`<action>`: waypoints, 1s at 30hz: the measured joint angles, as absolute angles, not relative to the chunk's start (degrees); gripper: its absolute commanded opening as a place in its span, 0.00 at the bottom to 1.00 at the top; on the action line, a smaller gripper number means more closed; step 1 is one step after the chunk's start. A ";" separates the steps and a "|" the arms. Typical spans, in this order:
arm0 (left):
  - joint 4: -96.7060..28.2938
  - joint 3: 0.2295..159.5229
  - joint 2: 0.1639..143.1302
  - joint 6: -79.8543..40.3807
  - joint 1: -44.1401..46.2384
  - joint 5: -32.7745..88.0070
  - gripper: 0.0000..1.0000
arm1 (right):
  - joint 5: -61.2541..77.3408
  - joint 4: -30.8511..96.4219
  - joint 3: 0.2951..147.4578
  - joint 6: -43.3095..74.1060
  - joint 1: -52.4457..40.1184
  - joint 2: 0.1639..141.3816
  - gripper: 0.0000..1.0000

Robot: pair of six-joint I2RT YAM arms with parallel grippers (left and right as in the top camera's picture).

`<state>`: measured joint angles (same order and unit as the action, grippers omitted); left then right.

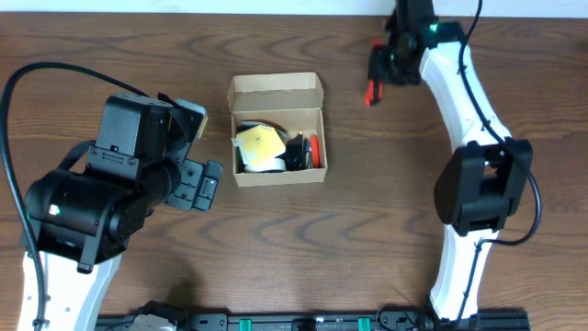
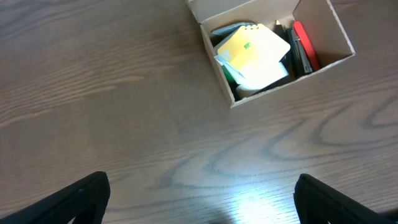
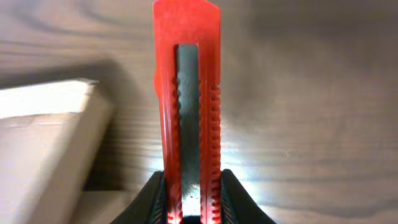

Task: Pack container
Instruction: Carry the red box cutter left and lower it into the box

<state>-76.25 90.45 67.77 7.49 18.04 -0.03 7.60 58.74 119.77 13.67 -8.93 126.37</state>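
Observation:
The container (image 1: 276, 86) is an open tan cardboard box at the table's middle, flap lid folded back. It holds a yellow notepad (image 1: 259, 141), a red item (image 1: 315, 150) and dark items. It also shows in the left wrist view (image 2: 217, 65) and at the left of the right wrist view (image 3: 43, 143). My right gripper (image 1: 378, 75) is shut on a red box cutter (image 3: 188, 106) and holds it to the right of the box at the far side of the table. My left gripper (image 2: 199, 199) is open and empty over bare table, left of and nearer than the box.
The dark wood table (image 1: 367, 211) spreads all round the box. The right arm (image 1: 469, 119) runs along the right side; the left arm (image 1: 101, 193) fills the near left.

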 measured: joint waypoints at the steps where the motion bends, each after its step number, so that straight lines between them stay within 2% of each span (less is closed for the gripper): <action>1: -76.25 90.45 67.77 7.49 18.04 -0.03 0.95 | 7.77 59.88 121.69 12.84 -9.93 126.19 0.01; 9: -76.23 90.45 67.77 7.49 18.04 -0.03 0.95 | 8.73 67.79 125.91 4.80 -21.19 124.22 0.01; 15: -76.23 90.45 67.77 7.51 18.04 -0.03 0.95 | 8.99 70.04 123.66 -8.88 -27.44 124.22 0.02; 20: -76.23 90.45 67.79 7.49 18.04 -0.03 0.95 | 8.91 70.37 120.57 -23.49 -28.75 124.22 0.03; 24: -76.25 90.45 67.79 7.49 18.04 -0.03 0.95 | 8.54 65.65 116.46 -36.67 -28.73 124.22 0.01; 30: -76.25 90.45 67.77 7.51 18.04 -0.03 0.95 | 8.43 61.30 112.33 -50.35 -28.75 124.22 0.01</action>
<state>-76.25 90.45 67.77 7.51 18.04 -0.03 8.43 61.30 112.33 -50.35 -28.75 124.22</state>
